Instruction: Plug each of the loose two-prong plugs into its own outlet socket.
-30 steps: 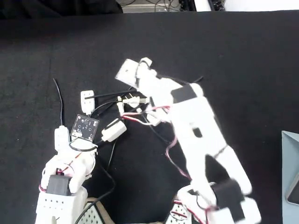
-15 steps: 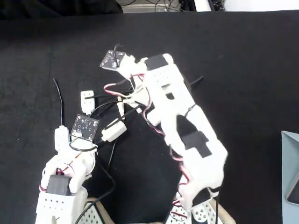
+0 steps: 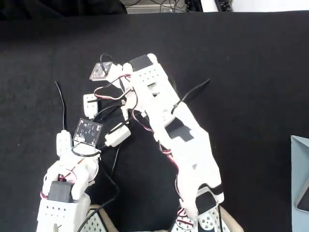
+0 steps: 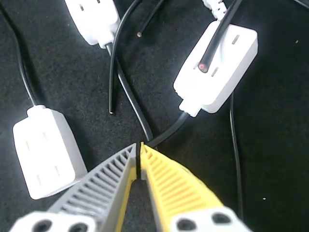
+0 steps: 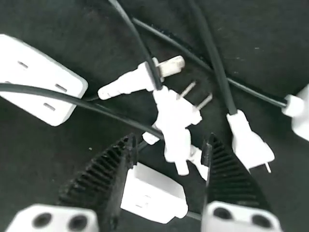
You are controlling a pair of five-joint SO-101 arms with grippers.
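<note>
Three white two-prong plugs lie tangled in black cables. My right gripper (image 5: 170, 145) is open just above them, with one plug (image 5: 176, 121) lying between its black fingers, prongs pointing away. A second plug (image 5: 140, 79) crosses it, and a third plug (image 5: 248, 140) lies outside one finger. My left gripper (image 4: 140, 150) has its grey and yellow fingers shut on a thin black cable (image 4: 129, 94). White outlet sockets (image 4: 46, 150) (image 4: 217, 67) (image 4: 94, 19) lie around it. From above, the right arm (image 3: 159, 106) stretches over the plug pile, near the sockets (image 3: 90, 104) (image 3: 117, 134).
Black cloth covers the table (image 3: 251, 72). Loose black cables (image 3: 62, 104) trail left of the sockets and another cable (image 3: 195, 89) right of the arm. A grey-blue tray (image 3: 300, 174) sits at the right edge. The left arm (image 3: 67, 179) stands at the near left.
The right arm has stretched forward and swung left, carrying its wrist over the plugs and sockets. The left arm and the sockets have stayed where they were.
</note>
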